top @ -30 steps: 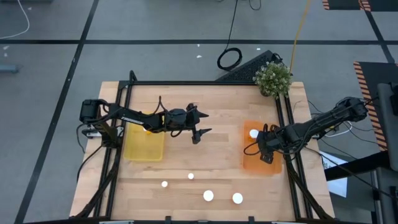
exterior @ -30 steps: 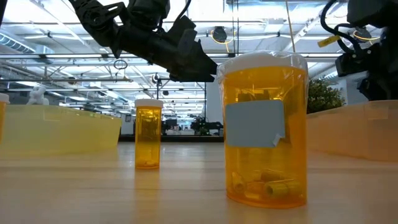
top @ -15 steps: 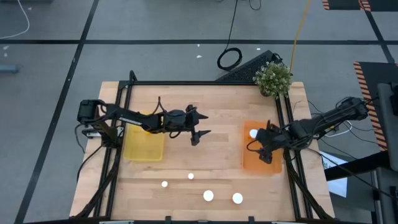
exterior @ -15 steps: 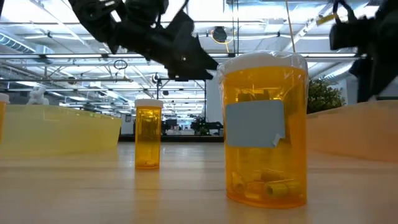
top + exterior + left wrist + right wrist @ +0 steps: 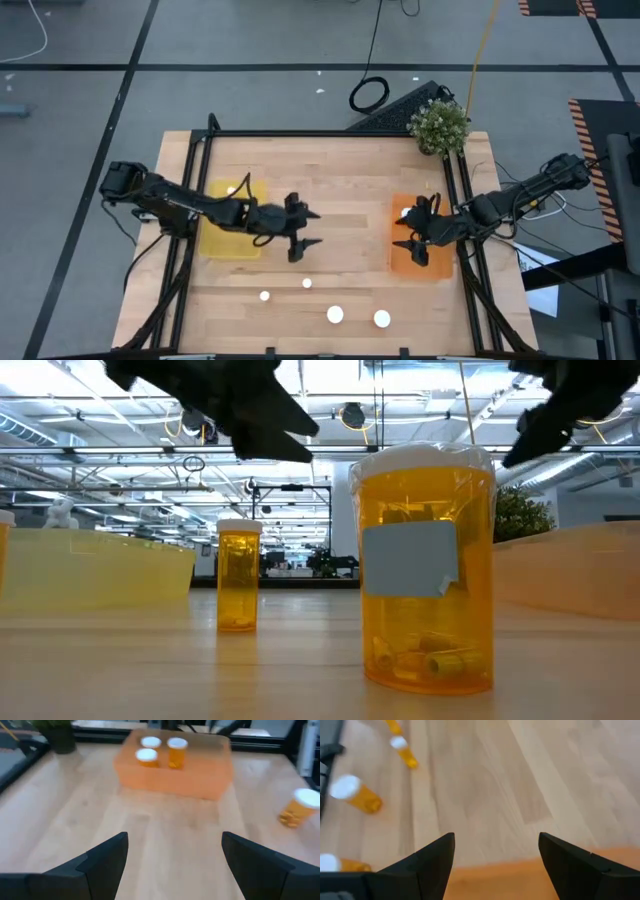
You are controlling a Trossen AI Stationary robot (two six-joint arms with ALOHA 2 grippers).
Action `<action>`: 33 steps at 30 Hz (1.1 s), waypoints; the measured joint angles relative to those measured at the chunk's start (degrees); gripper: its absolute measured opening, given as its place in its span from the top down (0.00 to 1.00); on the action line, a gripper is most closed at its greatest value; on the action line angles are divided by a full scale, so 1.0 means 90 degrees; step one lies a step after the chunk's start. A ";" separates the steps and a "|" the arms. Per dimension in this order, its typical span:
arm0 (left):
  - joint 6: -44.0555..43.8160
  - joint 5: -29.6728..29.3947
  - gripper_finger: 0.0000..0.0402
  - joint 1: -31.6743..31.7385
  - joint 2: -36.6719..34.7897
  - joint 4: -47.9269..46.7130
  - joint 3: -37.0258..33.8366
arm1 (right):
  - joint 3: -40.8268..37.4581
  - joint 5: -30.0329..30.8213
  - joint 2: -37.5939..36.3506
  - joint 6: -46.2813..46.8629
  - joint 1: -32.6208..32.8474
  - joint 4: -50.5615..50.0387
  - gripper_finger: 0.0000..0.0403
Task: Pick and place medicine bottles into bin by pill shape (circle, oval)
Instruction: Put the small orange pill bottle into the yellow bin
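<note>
Partway done, I'd judge. Orange bin [image 5: 420, 265] under the right hand [image 5: 412, 243] held at least two medicine bottles [image 5: 177, 751]; yellow bin [image 5: 232, 243] behind the left hand [image 5: 301, 232] held one at least. Four bottles [image 5: 334, 315] stood on the counter [image 5: 350, 200] ahead of both hands, both spread, empty.

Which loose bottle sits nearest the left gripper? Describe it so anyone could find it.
On the wooden table, four white-capped bottles stand along the front edge. The left gripper hangs open above them. The nearest bottle is the narrow-capped one lying farthest back.
</note>
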 joint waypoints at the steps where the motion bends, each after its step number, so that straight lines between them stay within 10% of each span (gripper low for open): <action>1: -0.0133 -0.0072 0.19 -0.0136 -0.0001 -0.0098 0.0000 | 0.0000 0.0002 0.0000 -0.0137 0.0000 0.0163 0.30; 16: -0.1432 -0.0420 0.19 -0.1867 0.0281 -0.2634 0.1176 | -0.0197 0.0345 0.0019 -0.1635 -0.0002 0.2072 0.30; 33: -0.1331 0.0260 0.19 -0.1974 0.2452 -0.5064 0.3635 | -0.0328 0.0338 0.0019 -0.1635 -0.0002 0.2111 0.30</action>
